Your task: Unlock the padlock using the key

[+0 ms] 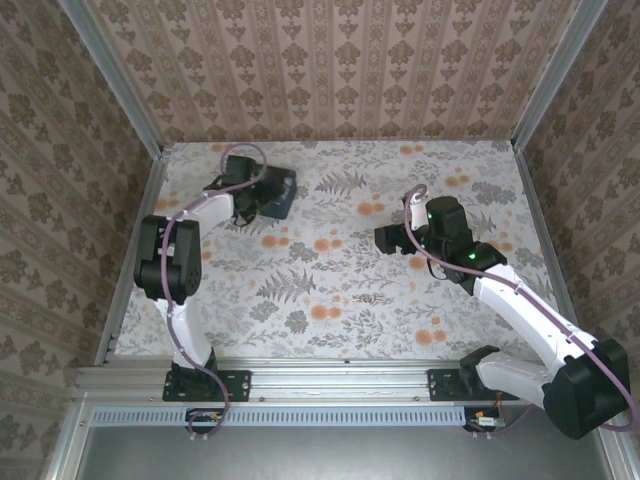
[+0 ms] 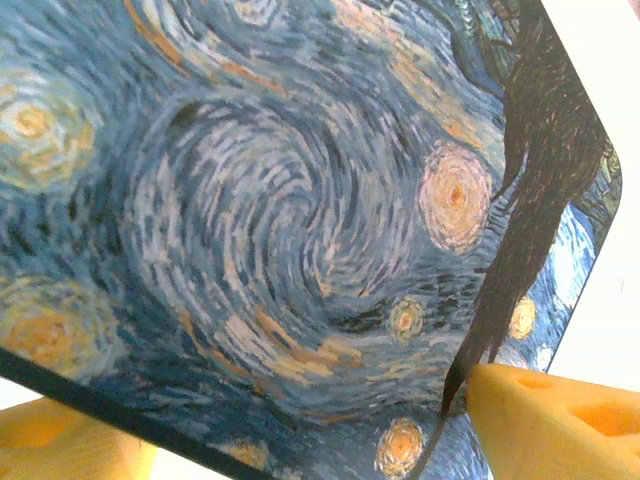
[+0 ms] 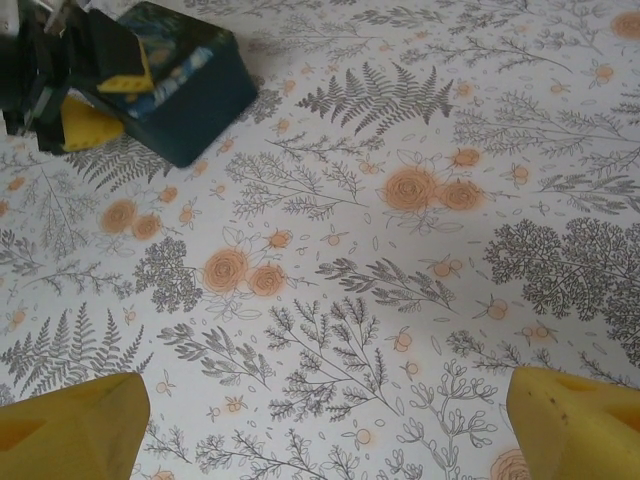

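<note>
Dark blue rectangular starry-print tin [image 2: 280,220] is sitting right under our left wrist camera, far-left on floral-print table [image 3: 400,250]. On left gripper [image 2: 300,430], yellow fingers are straddling tin, apart; we cannot tell if gripping. Meanwhile right gripper [image 3: 330,420] is hovering mid-table, fingers spread wide. We are failing to place padlock, key: too small.

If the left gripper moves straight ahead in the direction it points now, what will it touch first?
Most likely the blue tin: its swirly printed lid lies directly before the left gripper, very close, though the exact gap is unclear.
</note>
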You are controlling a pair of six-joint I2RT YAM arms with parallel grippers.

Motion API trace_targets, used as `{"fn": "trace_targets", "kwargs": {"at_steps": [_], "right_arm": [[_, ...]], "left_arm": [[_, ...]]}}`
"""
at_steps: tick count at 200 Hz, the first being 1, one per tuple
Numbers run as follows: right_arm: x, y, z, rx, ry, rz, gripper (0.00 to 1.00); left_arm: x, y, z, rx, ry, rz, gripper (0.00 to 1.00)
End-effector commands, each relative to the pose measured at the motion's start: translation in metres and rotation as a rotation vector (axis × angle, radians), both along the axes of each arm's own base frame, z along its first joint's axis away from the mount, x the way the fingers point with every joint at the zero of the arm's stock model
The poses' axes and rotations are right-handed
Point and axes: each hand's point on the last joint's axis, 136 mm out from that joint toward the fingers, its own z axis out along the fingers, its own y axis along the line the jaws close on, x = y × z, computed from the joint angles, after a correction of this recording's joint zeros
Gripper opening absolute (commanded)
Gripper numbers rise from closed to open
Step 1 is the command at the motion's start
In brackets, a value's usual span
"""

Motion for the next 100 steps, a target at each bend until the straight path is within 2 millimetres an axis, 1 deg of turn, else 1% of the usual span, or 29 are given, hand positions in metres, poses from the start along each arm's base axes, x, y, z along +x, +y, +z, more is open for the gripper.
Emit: {"fn": "trace_targets", "kwargs": {"at_steps": [1, 7, 10, 12, 15, 21, 30, 41, 53, 65, 82, 94, 98, 100], "right_arm": [[-0.004, 0.002, 0.009, 0.027, 0.004, 0.001, 0.94], [-0.004, 0.003, 0.007, 0.03, 0.008, 0.001, 0.94], [-0.004, 0.003, 0.006, 0.031, 0.01, 0.001, 0.94], [-0.004, 0.003, 0.006, 0.032, 0.011, 0.001, 0.94], [-0.003, 0.003, 0.005, 0.032, 0.013, -0.001, 0.94], [-0.002, 0.004, 0.002, 0.034, 0.02, -0.002, 0.94], [0.0, 0.005, -0.002, 0.036, 0.028, -0.008, 0.94], [0.004, 0.007, -0.008, 0.036, 0.044, -0.008, 0.94], [0.008, 0.01, -0.016, 0.037, 0.063, -0.007, 0.94], [0.015, 0.012, -0.027, 0.032, 0.085, -0.014, 0.94], [0.03, 0.014, -0.043, 0.016, 0.107, -0.035, 0.94], [0.041, 0.014, -0.054, 0.009, 0.128, -0.053, 0.94], [0.044, 0.016, -0.054, 0.015, 0.126, -0.052, 0.94], [0.047, 0.017, -0.061, 0.011, 0.143, -0.049, 0.94]], "left_arm": [[-0.087, -0.041, -0.042, 0.051, 0.218, -0.222, 0.86], [-0.1, -0.053, -0.046, 0.054, 0.232, -0.262, 0.86], [-0.104, -0.053, -0.048, 0.054, 0.24, -0.267, 0.86], [-0.111, -0.061, -0.049, 0.058, 0.244, -0.293, 0.86], [-0.117, -0.066, -0.049, 0.06, 0.247, -0.312, 0.86], [-0.126, -0.073, -0.051, 0.062, 0.251, -0.337, 0.86], [-0.136, -0.081, -0.048, 0.061, 0.248, -0.374, 0.86], [-0.141, -0.087, -0.037, 0.06, 0.222, -0.412, 0.88], [-0.137, -0.088, -0.018, 0.049, 0.171, -0.423, 0.89], [-0.128, -0.089, 0.005, 0.023, 0.11, -0.427, 0.9], [-0.115, -0.093, 0.031, -0.005, 0.046, -0.436, 0.9], [-0.11, -0.095, 0.045, -0.017, 0.016, -0.444, 0.9], [-0.11, -0.094, 0.047, -0.018, 0.011, -0.442, 0.9], [-0.109, -0.093, 0.049, -0.018, 0.008, -0.439, 0.9]]}}
